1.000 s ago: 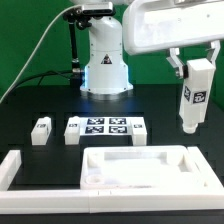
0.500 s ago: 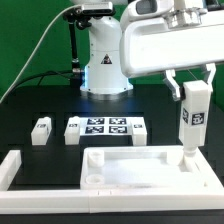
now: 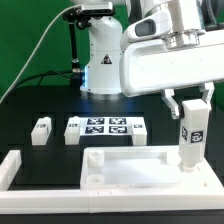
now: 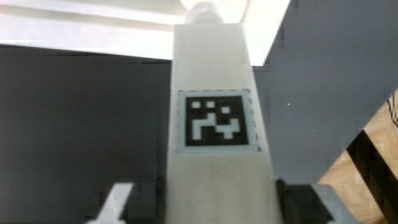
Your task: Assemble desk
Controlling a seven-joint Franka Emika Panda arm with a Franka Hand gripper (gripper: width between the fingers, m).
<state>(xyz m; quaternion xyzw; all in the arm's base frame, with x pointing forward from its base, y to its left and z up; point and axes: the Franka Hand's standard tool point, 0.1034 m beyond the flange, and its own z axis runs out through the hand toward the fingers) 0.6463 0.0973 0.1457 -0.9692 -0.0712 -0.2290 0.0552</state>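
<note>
pincer: mine (image 3: 190, 105), upper right of the exterior view, pointing down at a tilt. Jaws are narrow and clamped on the upper end of a desk leg, one on each side.
held leg: white square post (image 3: 188, 152), upright, hanging from my grip at the right of the frame. Its black-and-white tag (image 3: 192, 131) faces the camera.
leg foot: lower end sits at the front right corner of the desk top. I can't tell whether it is seated in the corner socket or only touching.
desk top: white tray (image 3: 130, 154), bottom centre of the frame, flat on the black table (image 3: 150, 105) with the open side up. A round socket (image 3: 92, 178) shows in its front left corner.
wrist view: the held leg fills the middle, running lengthwise away from the camera with the tag square on. My fingers (image 4: 118, 203) flank it at the near end. There is a white surface beyond its far end.
spare leg: short white block (image 3: 41, 131) at mid left, lying on the table well apart from the desk top, with a small tag on its face.
marker board: flat white sheet of tags (image 3: 104, 129), centre of frame, between the spare leg and the held leg and behind the desk top.
border bar: long white bar (image 3: 22, 168) at lower left, just beside the desk top's left end.
arm base: white pedestal (image 3: 103, 60), top centre, against the green backdrop.
</note>
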